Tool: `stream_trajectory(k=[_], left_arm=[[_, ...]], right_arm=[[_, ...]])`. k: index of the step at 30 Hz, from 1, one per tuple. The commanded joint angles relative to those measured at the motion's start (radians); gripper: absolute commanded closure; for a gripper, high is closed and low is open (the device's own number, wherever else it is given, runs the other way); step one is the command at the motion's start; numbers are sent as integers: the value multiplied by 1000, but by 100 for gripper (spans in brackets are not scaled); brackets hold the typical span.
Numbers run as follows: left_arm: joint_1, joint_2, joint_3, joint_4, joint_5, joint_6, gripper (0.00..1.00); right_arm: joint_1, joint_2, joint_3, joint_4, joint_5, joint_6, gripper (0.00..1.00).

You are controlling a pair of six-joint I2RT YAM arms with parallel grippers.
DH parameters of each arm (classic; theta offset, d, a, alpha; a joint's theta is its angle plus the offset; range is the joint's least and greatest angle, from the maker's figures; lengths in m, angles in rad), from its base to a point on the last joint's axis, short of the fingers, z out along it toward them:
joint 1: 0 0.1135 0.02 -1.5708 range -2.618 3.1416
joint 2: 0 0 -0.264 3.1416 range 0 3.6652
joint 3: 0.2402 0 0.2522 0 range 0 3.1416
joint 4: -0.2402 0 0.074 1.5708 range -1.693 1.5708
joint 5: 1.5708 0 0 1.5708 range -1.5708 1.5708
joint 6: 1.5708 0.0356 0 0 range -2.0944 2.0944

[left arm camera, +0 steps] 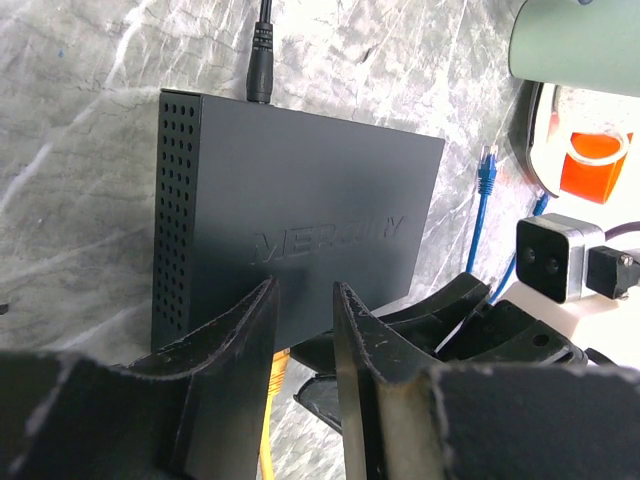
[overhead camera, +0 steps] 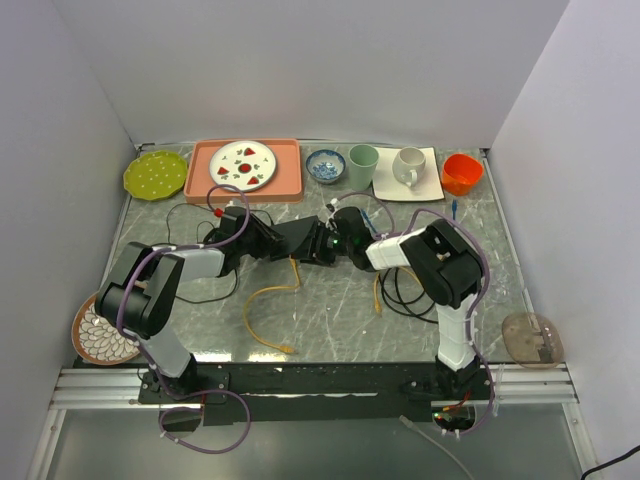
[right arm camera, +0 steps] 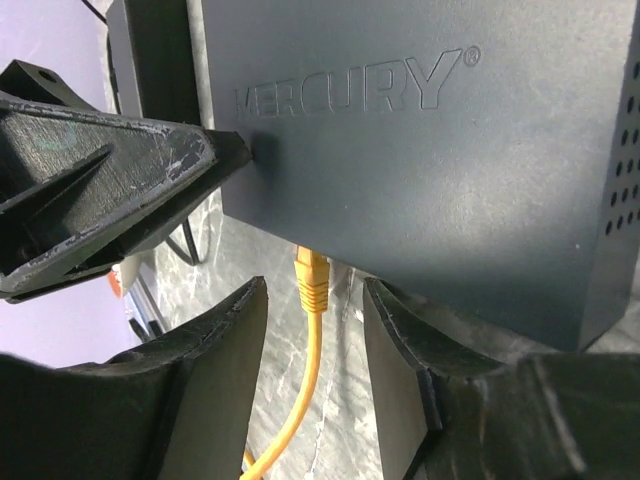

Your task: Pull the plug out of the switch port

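Matt black switch [right arm camera: 420,190], glossy yellow cable [right arm camera: 310,340], marbled grey table [left arm camera: 80,120].

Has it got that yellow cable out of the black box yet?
Not yet. The left fingers grip the box by its edge. The right fingers stand open either side of the yellow plug, which sits in its socket. Closing on it and pulling are left.

switch [overhead camera: 300,240]: mostly covered by both grippers in top view; sockets not visible there.
yellow plug [right arm camera: 311,272]: tip hidden under switch edge in right wrist view; seated or loose, cannot tell.
yellow cable [right arm camera: 300,390]: cut off at bottom edge of right wrist view.
black power lead [left arm camera: 262,50]: cut off by top edge of left wrist view.
blue cable [left arm camera: 484,215]: lower end hidden behind gripper.
left gripper [left arm camera: 303,310]: fingertips overlap switch edge; contact unclear.
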Motion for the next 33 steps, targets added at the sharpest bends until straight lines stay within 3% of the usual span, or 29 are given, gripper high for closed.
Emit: stream_trajectory(k=[1,14,23,33], left_arm=[[1,-28,-4,-41,-29,4,65],[1,-22,-21,-28,-18,-1,65],[1,-24,-19,-30,-12,5,65],[1,-30,-30,-13,2,-4,65]], right_arm=[[-4,32,32,60,-5,9,49],[-2,105,53,129,-48,89,53],[-2,121,44,159,-58,110,68],[-4,115,30,173,-61,125,73]])
